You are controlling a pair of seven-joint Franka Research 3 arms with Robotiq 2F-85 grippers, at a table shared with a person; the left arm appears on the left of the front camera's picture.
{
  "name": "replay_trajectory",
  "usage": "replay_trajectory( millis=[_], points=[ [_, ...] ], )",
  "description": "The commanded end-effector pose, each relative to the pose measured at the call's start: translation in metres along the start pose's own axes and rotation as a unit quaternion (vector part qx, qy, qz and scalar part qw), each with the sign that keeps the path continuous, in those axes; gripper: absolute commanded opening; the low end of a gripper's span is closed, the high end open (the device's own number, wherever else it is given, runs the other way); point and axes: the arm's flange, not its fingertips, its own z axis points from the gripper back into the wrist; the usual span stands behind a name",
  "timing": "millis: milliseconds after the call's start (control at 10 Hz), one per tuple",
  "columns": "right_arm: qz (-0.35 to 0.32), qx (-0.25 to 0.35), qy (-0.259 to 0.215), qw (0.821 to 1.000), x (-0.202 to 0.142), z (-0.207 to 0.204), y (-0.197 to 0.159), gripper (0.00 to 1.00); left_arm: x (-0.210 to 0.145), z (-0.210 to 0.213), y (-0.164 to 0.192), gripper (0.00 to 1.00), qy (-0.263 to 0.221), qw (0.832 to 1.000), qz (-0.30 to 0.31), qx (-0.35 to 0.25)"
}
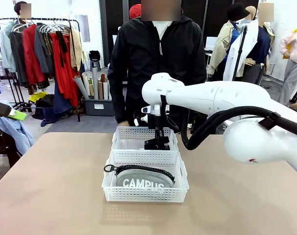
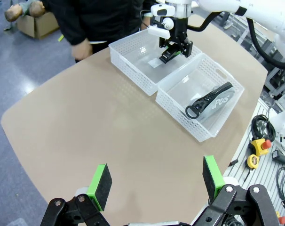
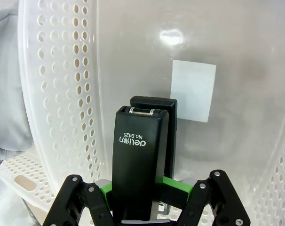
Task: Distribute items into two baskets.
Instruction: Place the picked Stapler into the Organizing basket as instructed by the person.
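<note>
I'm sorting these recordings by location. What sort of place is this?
Probably a robot lab set up like a clothing shop: a rack of hanging clothes behind the table, and emergency-stop buttons beside it.

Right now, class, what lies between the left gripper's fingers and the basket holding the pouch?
Only bare tan tabletop lies between the open left gripper and the basket holding the pouch, as the left wrist view shows.

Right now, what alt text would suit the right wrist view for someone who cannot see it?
A pincer grips a black stapler over the floor of a white basket, near a white label on its bottom.
</note>
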Motion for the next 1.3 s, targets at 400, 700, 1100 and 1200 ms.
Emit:
replay_trajectory(
  millis=[400,700,1100,1200],
  points=[
    [0.014,0.02,-0.009,1.0,0.013,0.018,-0.023,0.83,0.0,-0.001,0.002,1.0,-0.01,1.0,-0.007,-0.004],
    [0.019,0.005,-0.005,1.0,0.014,0.025,-0.014,1.0,0.0,-0.001,0.002,1.0,-0.01,1.0,-0.007,-0.004],
    [0.029,-0.031,-0.004,0.999,0.012,0.044,0.009,1.0,0.0,-0.001,0.002,1.0,-0.01,1.0,-0.007,-0.004],
    [0.028,-0.029,-0.005,0.999,0.011,0.047,0.01,1.0,0.0,-0.001,0.002,1.0,-0.01,1.0,-0.007,-0.004]
  ],
)
